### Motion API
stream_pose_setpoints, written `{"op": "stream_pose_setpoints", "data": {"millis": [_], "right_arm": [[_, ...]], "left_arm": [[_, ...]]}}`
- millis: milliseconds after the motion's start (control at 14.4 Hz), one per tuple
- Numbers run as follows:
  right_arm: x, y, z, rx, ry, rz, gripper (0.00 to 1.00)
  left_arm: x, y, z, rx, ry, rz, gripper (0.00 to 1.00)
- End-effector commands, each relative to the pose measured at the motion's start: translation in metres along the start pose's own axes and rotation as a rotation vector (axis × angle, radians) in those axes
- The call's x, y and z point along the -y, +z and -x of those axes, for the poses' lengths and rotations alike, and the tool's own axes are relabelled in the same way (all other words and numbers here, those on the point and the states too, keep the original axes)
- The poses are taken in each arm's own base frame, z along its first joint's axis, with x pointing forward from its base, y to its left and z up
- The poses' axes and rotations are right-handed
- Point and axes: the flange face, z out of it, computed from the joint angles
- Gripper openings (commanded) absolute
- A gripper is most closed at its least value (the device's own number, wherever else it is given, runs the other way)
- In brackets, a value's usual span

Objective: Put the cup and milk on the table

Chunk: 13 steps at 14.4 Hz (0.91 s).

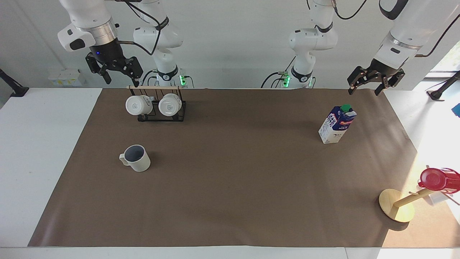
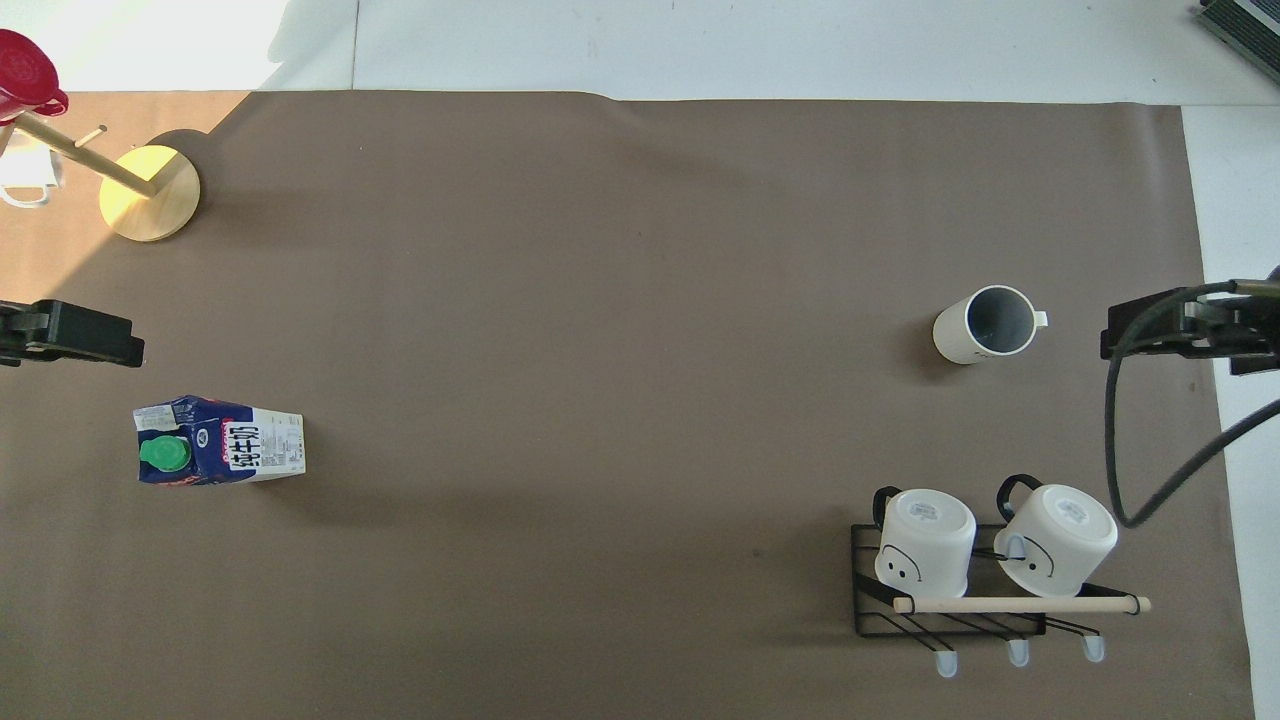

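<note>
cup (image 1: pixel 135 158) lower left and milk (image 1: pixel 337 124) upper right stand upright on the surface (image 1: pixel 230 187), seemingly placed; left gripper (image 1: pixel 376 83) and right gripper (image 1: pixel 114 69) hover above, fingers spread, empty.

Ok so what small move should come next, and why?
Probably none: the cream-white ribbed mug and the tall blue-and-white gable-top milk carton both stand upright on the brown mat. The left gripper and right gripper hang raised and empty, so just keep clear.
</note>
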Motion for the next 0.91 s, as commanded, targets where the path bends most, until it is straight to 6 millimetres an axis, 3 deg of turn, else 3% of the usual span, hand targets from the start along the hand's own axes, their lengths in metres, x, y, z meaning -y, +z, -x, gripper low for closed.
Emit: {"op": "stream_pose_setpoints", "data": {"millis": [0,418,836], "right_arm": [[0.000,-0.005,-0.002,-0.011,-0.026,-0.017,1.00],[-0.014,-0.004,-0.004,-0.013,0.005,-0.022,1.00],[-0.014,-0.004,-0.004,-0.013,0.005,-0.022,1.00]], "left_arm": [[0.002,-0.007,0.003,0.002,-0.013,-0.015,1.00],[0.002,-0.007,0.003,0.002,-0.013,-0.015,1.00],[0.002,-0.007,0.003,0.002,-0.013,-0.015,1.00]]}}
